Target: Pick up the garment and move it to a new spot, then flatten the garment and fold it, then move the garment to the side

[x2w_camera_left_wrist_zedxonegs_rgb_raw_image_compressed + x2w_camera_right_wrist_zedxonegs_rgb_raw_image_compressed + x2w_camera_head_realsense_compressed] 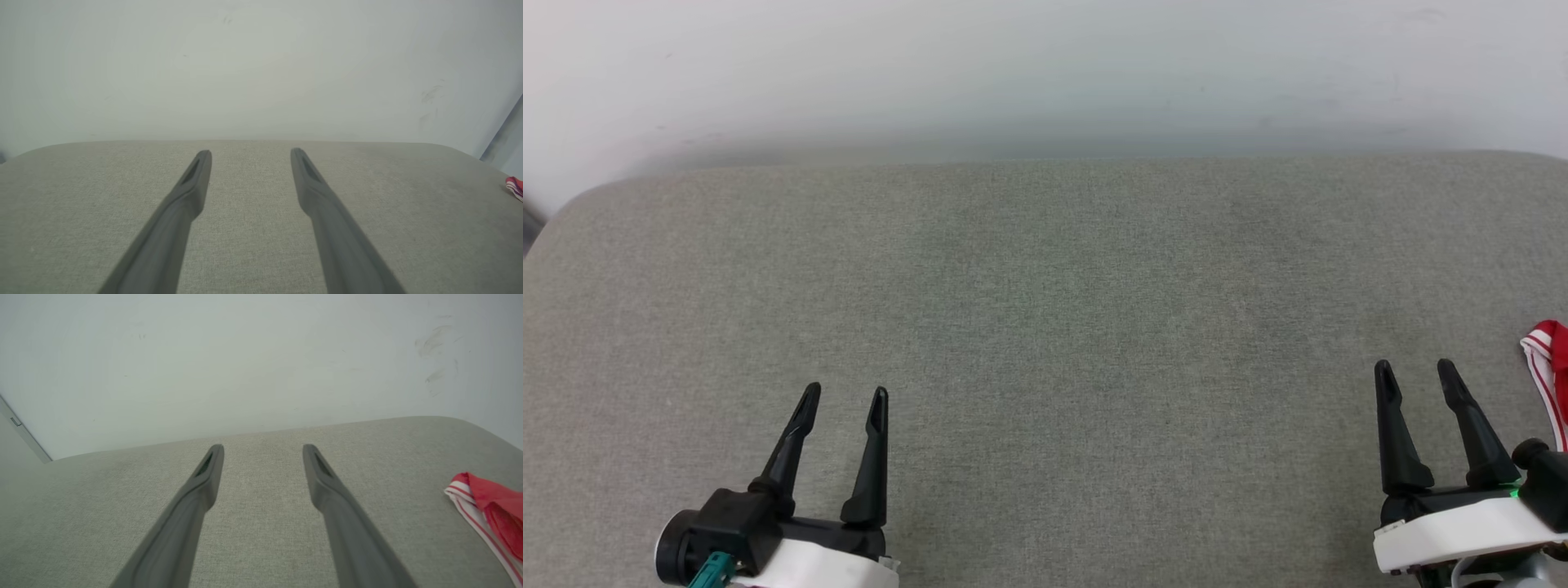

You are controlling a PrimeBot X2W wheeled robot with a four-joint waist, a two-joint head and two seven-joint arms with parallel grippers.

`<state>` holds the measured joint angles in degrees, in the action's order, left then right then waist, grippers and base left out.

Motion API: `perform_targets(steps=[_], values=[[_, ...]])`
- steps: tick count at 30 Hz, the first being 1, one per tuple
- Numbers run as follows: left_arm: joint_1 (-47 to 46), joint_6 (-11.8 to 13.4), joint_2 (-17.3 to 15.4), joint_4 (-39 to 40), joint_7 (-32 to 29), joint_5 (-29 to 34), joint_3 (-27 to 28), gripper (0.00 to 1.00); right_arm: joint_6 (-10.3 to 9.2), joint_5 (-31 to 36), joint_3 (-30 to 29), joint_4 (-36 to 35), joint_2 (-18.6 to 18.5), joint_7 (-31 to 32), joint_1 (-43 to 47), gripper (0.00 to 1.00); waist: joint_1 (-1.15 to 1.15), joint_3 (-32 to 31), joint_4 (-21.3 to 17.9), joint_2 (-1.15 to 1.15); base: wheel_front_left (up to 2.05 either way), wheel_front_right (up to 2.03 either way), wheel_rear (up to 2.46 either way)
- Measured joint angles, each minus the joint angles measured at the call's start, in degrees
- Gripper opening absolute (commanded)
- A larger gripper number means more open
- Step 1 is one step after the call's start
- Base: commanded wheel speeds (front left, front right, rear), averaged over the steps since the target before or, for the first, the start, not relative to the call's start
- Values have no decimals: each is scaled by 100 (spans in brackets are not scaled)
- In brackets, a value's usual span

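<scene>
The garment point(1550, 371) is red with red-white striped trim; just a corner of it pokes in at the right edge of the head view, the remainder cut off. That corner also lies at the right of the right wrist view as garment point(492, 510), and shows as a small red patch of garment point(515, 187) in the left wrist view. My right gripper point(1417, 371) is open, low on the right, just left of the cloth and apart from it. My left gripper point(845, 396) is open at the lower left, far from the cloth. Both hold nothing.
A wide grey fabric surface point(1045, 327) spreads under both grippers, with rounded far corners. A pale wall point(1045, 73) rises right behind its far edge. A grey vertical strip point(24, 435) runs down the wall at the left of the right wrist view.
</scene>
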<state>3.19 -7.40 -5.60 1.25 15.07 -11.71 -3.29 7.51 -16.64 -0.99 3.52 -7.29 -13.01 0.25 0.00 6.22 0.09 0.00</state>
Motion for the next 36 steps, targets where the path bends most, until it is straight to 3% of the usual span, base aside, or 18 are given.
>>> perform_targets(steps=[2,3,8,36], values=[[-2,0,-8,-9,0,-27,13,100,0,0,9,-8,-8,-1,-1,100,0,11,9,0,0,0,0],[-4,0,-8,-2,0,-74,14,0,0,0,5,-15,-10,-2,-1,0,0,19,15,0,0,0,0],[57,1,53,-237,-34,-116,-20,0,0,-27,37,220,31,7,104,0,1,20,15,0,0,0,0],[-171,7,9,-708,-591,-2975,101,0,0,-2700,-12,498,59,558,-30,0,1,-122,10,0,0,0,0]])
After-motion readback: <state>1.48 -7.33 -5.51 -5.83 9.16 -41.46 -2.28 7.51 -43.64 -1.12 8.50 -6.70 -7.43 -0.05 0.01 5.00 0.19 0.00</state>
